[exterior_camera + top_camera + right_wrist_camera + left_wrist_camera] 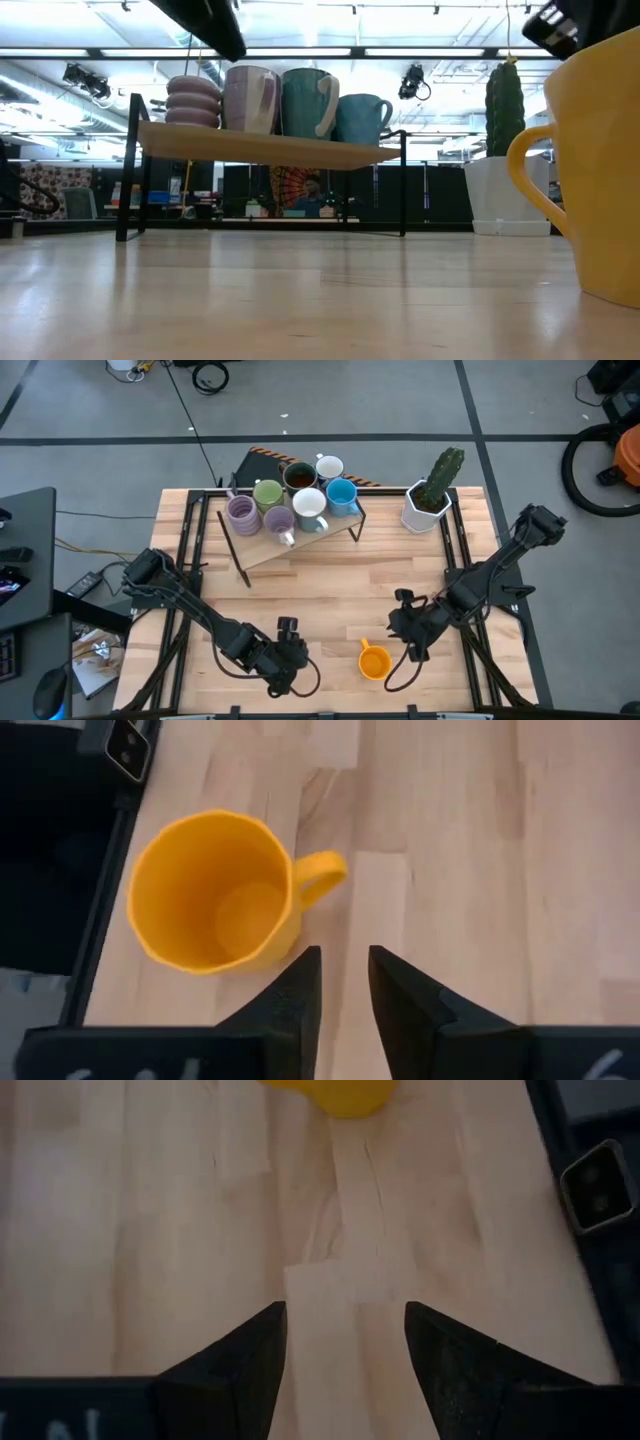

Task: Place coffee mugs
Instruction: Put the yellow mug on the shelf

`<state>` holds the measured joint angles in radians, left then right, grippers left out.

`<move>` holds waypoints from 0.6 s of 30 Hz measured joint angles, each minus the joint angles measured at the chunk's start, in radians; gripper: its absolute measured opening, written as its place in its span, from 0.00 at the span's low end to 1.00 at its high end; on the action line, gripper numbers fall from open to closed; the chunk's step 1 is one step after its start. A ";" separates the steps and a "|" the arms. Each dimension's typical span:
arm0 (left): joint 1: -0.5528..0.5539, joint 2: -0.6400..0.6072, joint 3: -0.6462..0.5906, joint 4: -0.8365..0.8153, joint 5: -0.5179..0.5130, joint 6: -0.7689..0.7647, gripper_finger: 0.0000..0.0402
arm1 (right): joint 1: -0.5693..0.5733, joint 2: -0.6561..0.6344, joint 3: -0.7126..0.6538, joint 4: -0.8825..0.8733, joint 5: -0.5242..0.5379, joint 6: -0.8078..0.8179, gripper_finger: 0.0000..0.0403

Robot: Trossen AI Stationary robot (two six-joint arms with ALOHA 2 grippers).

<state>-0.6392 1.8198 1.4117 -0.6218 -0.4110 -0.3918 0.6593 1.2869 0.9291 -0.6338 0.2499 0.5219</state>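
An orange mug (374,662) stands upright on its base near the table's near edge; it also shows in the low view (600,170) and the right wrist view (215,890). Part of its side shows in the left wrist view (335,1095). Seven other mugs, among them purple (241,513), green (267,493), dark brown (299,476), white (329,466) and blue (341,495), sit on a wooden rack (300,545). My left gripper (298,658) (345,1330) is open, left of the orange mug. My right gripper (408,643) (343,965) is right of it, open by a narrow gap. Neither touches it.
A white hexagonal pot with a cactus (430,495) stands at the far right, beside the rack. The rack (270,150) stands on thin black legs with open space beneath. Bare wooden table (330,590) lies between the rack and the grippers.
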 joint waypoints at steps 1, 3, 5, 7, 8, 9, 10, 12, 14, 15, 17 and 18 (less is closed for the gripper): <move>0.000 0.000 0.000 0.001 -0.011 0.028 0.52 | 0.003 0.013 0.000 -0.003 -0.001 0.022 0.25; -0.007 0.000 0.000 0.001 -0.038 0.078 0.52 | 0.010 0.039 0.000 -0.003 -0.006 0.066 0.27; -0.010 0.000 0.000 0.002 -0.045 0.120 0.52 | 0.022 0.063 -0.001 -0.007 -0.007 0.112 0.28; -0.011 0.000 0.000 0.003 -0.041 0.147 0.52 | 0.038 0.078 0.000 -0.008 -0.016 0.149 0.29; -0.011 0.000 0.000 0.003 -0.039 0.157 0.52 | 0.047 0.083 0.000 -0.010 -0.017 0.162 0.29; -0.010 0.000 0.000 0.005 -0.038 0.163 0.52 | 0.054 0.086 0.000 -0.019 -0.019 0.174 0.29; -0.010 0.000 0.000 0.005 -0.037 0.165 0.52 | 0.060 0.087 0.001 -0.028 -0.020 0.183 0.29; -0.010 0.000 0.000 0.009 -0.030 0.165 0.52 | 0.068 0.085 0.003 -0.031 -0.019 0.192 0.29; -0.009 0.000 0.000 0.016 -0.002 0.163 0.52 | 0.072 0.082 0.003 -0.038 -0.013 0.183 0.29; -0.009 0.000 0.000 0.024 0.012 0.163 0.52 | 0.073 0.082 0.003 -0.041 -0.008 0.172 0.29; -0.009 0.000 0.000 0.048 0.022 0.168 0.52 | 0.072 0.082 0.003 -0.045 -0.005 0.154 0.29; -0.010 0.000 0.000 0.056 0.023 0.172 0.52 | 0.068 0.082 0.003 -0.047 -0.007 0.152 0.29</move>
<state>-0.6487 1.8198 1.4117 -0.5655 -0.3881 -0.2195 0.7274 1.3689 0.9321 -0.6805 0.2430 0.6739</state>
